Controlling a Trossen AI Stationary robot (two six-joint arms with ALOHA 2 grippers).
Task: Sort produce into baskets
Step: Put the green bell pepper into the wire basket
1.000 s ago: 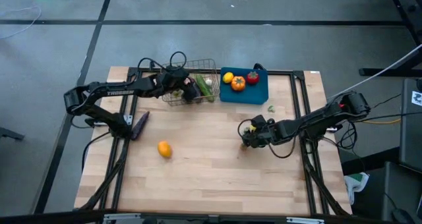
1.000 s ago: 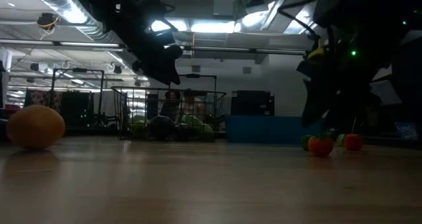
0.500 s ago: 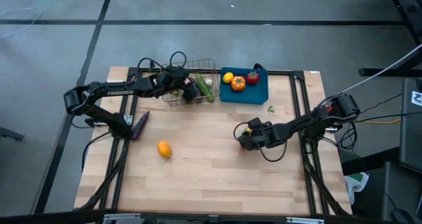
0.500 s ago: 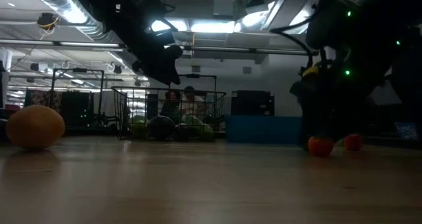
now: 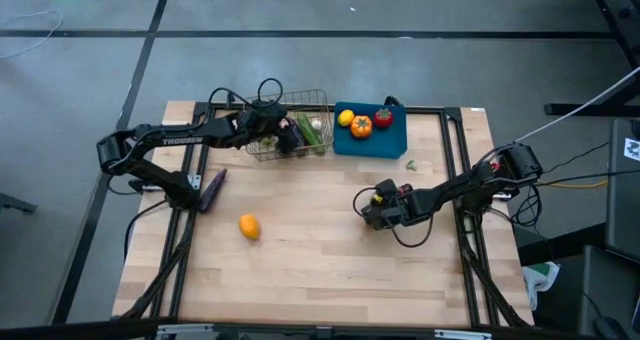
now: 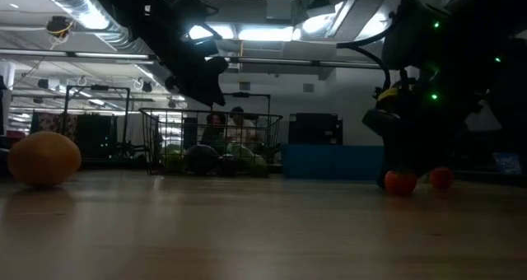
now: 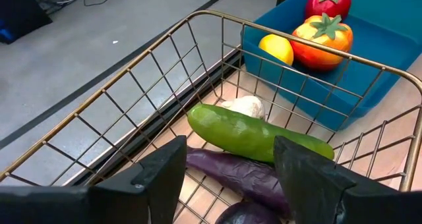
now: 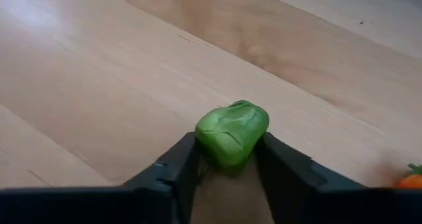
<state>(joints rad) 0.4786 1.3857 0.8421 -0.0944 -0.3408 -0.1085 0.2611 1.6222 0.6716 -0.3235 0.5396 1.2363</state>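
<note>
Where the pale wooden table (image 5: 300,270) lay bare, broad open room stretched in front of the wire basket (image 5: 292,138). The solid blue bin (image 5: 372,140) stood touching the basket's right side, holding a lemon (image 7: 277,49) and two tomatoes (image 7: 322,39). The left gripper (image 7: 227,165) hung over the basket, fingers parted and empty, above a smooth cucumber (image 7: 257,133), eggplant (image 7: 241,174) and garlic (image 7: 244,106). Well right of the basket, the right gripper (image 8: 227,161) pinched a lumpy green pepper (image 8: 232,132), seen only from its wrist. An orange (image 5: 249,226) and another eggplant (image 5: 212,189) lay left of it.
</note>
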